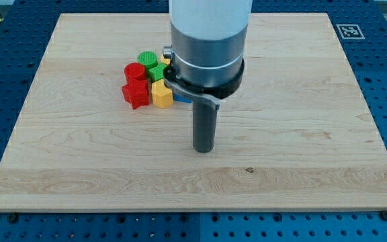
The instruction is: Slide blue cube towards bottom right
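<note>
No readable text, square black-and-white marker (348, 31) on board's top-right corner

- A pale wooden worktop (79, 154) lies on a blue perforated base (5, 67).
- My tip (203, 150) rests on the bare wood, toward the view's bottom right of a cluster of blocks.
- The cluster holds a red cylinder (134, 71), a red star-shaped block (136, 94), a green cylinder (146, 58), a green block (156, 72) and a yellow block (161, 93), all touching.
- A blue block (182, 99) shows as a sliver just beside the yellow block, mostly hidden behind the arm's grey body (207, 40).
- A printed marker tag (349, 30) sits at the worktop's top right corner.
</note>
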Robot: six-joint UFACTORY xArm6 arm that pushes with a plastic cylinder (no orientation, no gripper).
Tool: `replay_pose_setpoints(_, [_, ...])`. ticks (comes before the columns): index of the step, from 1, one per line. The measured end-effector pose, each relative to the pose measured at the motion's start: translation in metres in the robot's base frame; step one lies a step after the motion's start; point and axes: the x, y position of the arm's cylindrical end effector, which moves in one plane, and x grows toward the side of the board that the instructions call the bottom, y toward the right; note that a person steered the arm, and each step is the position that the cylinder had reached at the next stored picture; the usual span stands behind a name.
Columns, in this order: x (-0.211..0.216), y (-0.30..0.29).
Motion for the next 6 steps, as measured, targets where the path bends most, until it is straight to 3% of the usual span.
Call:
replay_pose_setpoints(1, [0.029,-0.008])
replay_pose_setpoints(2, [0.034,-0.061])
replay_pose_setpoints(3, [0.028,-0.161])
replay_pose_setpoints(4, [-0.003,-0.247])
replay_pose_setpoints(5, [-0.059,-0.279])
replay_pose_setpoints(6, [-0.12,-0.273])
